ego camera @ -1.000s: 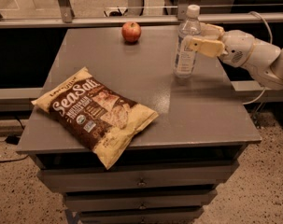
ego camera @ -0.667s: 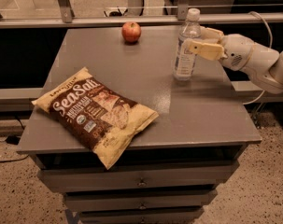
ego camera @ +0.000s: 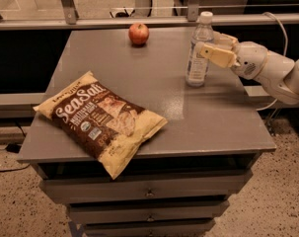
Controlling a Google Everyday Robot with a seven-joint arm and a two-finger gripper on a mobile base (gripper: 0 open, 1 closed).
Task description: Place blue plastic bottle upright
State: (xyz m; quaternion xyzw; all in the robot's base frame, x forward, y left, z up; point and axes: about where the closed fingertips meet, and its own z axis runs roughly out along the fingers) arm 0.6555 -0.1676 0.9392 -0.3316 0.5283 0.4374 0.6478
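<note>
On the far right part of the grey cabinet top (ego camera: 213,127), the blue plastic bottle (ego camera: 196,68) stands upright, white cap uppermost. Gripper (ego camera: 207,43) reaches in from the right at the bottle's shoulder, fingers (ego camera: 217,55) opening on either side of it. Red apple (ego camera: 138,33) sits near the back edge, well apart. Sea Salt chip bag (ego camera: 102,120) lies flat at front left, one corner overhanging the drawers (ego camera: 149,191).

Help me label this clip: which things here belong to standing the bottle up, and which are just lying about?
Job: blue plastic bottle, upright on the table, right side; gripper, at the bottle's upper part.
Lying about: apple at the far edge; chip bag at front left.
</note>
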